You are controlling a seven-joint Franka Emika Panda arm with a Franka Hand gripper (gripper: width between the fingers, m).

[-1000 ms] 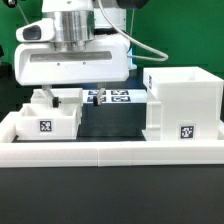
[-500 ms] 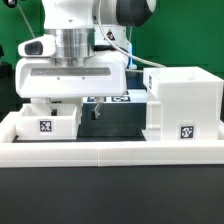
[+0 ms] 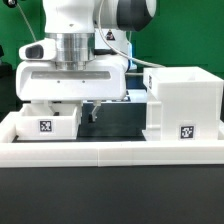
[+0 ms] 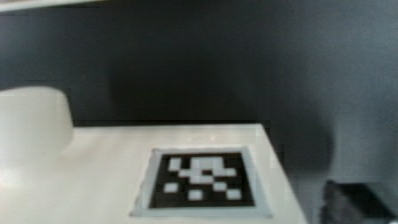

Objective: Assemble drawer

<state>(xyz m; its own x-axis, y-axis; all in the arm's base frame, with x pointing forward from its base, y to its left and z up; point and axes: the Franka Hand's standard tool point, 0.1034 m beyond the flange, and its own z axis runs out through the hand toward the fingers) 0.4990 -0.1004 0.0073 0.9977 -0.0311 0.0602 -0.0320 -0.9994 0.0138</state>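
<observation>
A small white drawer tray with a square tag stands at the exterior view's left, just behind the border wall. The tall white drawer housing stands at the right, tag on its front. My gripper hangs low over the tray's right part, open and holding nothing. One black finger reaches down just right of the tray; the other is hidden behind it. The wrist view shows a white tagged top face close below, and a dark finger beside it. A second tray does not show.
The long low white border wall runs along the front. The marker board lies behind, mostly hidden by the gripper body. Dark table lies between tray and housing.
The gripper has come down over the left tray and now covers most of the marker board. The tray and housing have not moved.
</observation>
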